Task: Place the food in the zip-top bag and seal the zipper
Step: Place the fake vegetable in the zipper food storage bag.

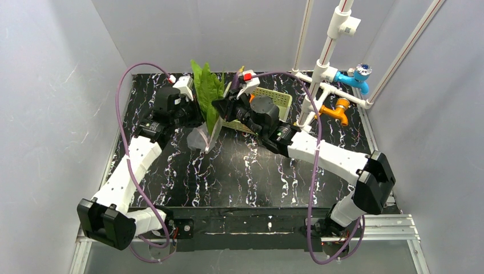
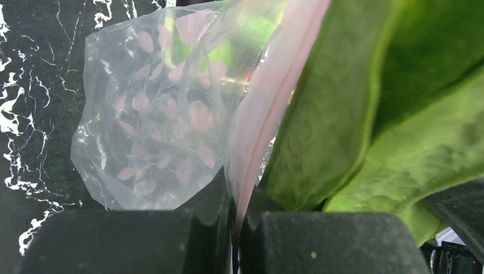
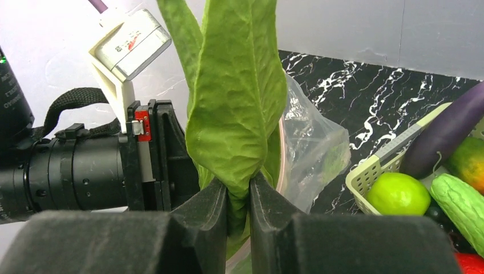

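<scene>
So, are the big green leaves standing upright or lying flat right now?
Upright. The big green leaves rise with tips up, their lower end pinched in the right pincer, beside the clear plastic bag.

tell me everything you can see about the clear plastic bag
The clear bag is thin, crinkly, see-through plastic with pale pink oval spots and a pink strip along its mouth. The left gripper holds it up by that strip, jaws shut on it, and the puffed body hangs toward the black marbled table. Big green leaves, clamped by the right gripper, stand against the mouth. Whether their ends are inside is unclear.
</scene>
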